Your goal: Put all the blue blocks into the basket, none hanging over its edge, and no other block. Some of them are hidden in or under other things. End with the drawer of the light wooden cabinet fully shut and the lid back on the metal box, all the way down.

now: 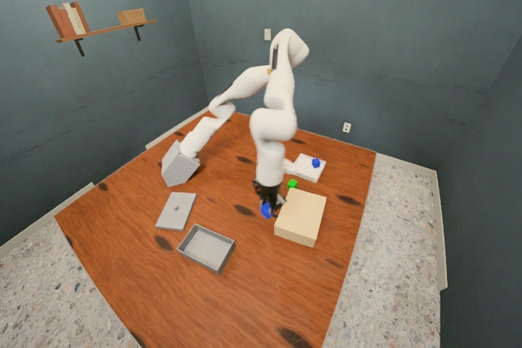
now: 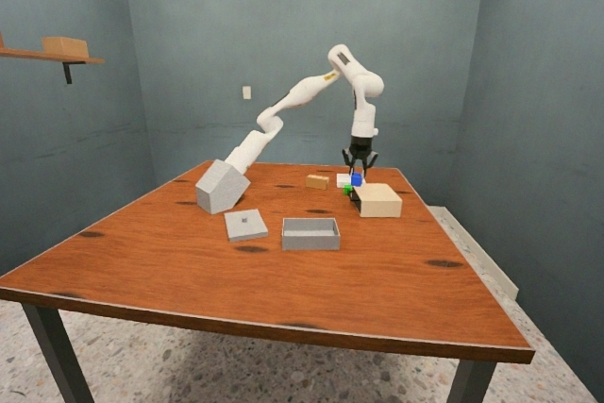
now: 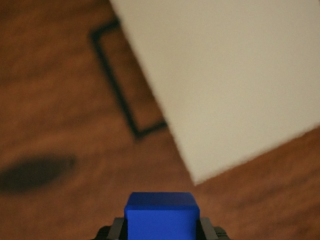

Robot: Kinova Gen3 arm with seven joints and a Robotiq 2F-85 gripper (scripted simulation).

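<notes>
My gripper [image 1: 269, 205] is shut on a blue block [image 1: 265, 210] and holds it above the table, just left of the light wooden cabinet [image 1: 300, 216]. In the wrist view the blue block [image 3: 161, 215] sits between the fingers, with the cabinet top [image 3: 225, 75] and a dark handle loop [image 3: 117, 85] below. A second blue block [image 1: 315, 162] lies in the white basket [image 1: 309, 167] behind the cabinet. The metal box [image 1: 205, 248] stands open and looks empty. Its lid [image 1: 176, 210] lies flat beside it.
A green block [image 1: 291, 183] lies between the basket and the cabinet. A small brown block [image 2: 317, 181] lies left of the basket. The arm's grey base [image 1: 178, 165] stands at the far left of the table.
</notes>
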